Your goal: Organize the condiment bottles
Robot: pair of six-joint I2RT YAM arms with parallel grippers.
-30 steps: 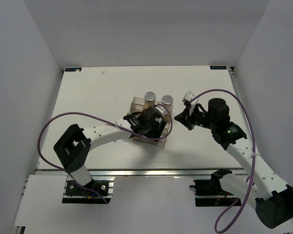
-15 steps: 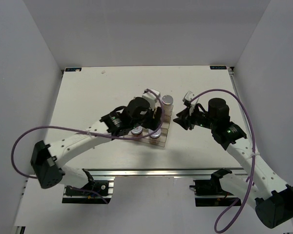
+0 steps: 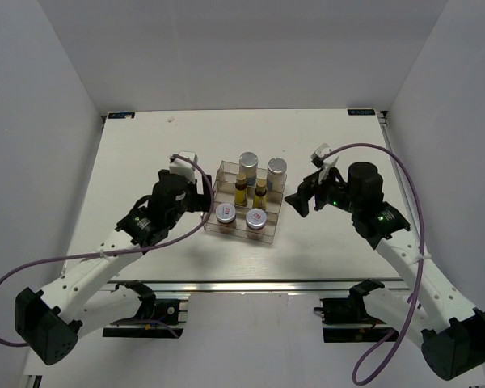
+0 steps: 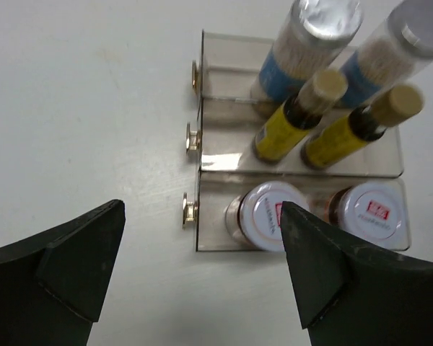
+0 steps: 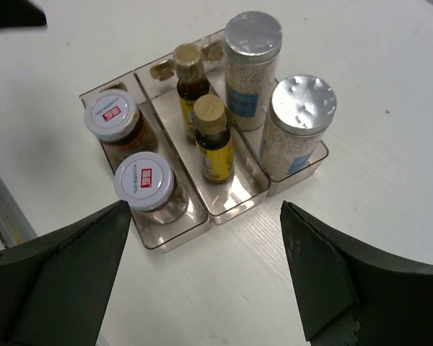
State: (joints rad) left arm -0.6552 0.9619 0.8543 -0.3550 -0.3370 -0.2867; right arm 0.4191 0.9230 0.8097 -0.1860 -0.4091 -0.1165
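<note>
Six condiment bottles stand in the clear stepped rack (image 3: 269, 232) at mid-table. The back step has two white bottles with silver caps (image 3: 248, 162) (image 5: 296, 122). Two slim amber bottles (image 3: 241, 188) (image 4: 296, 119) occupy the middle step. Two red-labelled jars (image 3: 225, 214) (image 5: 146, 184) fill the front step. My left gripper (image 3: 203, 199) (image 4: 202, 210) hangs open just left of the rack, holding nothing. On the rack's right side my right gripper (image 3: 297, 199) (image 5: 206, 209) is open and empty, apart from the bottles.
Small gold knobs (image 4: 193, 140) stick out of the rack's left end, close to my left fingers. Purple cables loop off both arms. White walls close in the table on three sides, and a metal rail (image 3: 250, 285) runs along the near edge.
My left gripper has pulled back from over the rack to its left side and spread wide. My right gripper has gone from shut to open, staying beside the rack.
</note>
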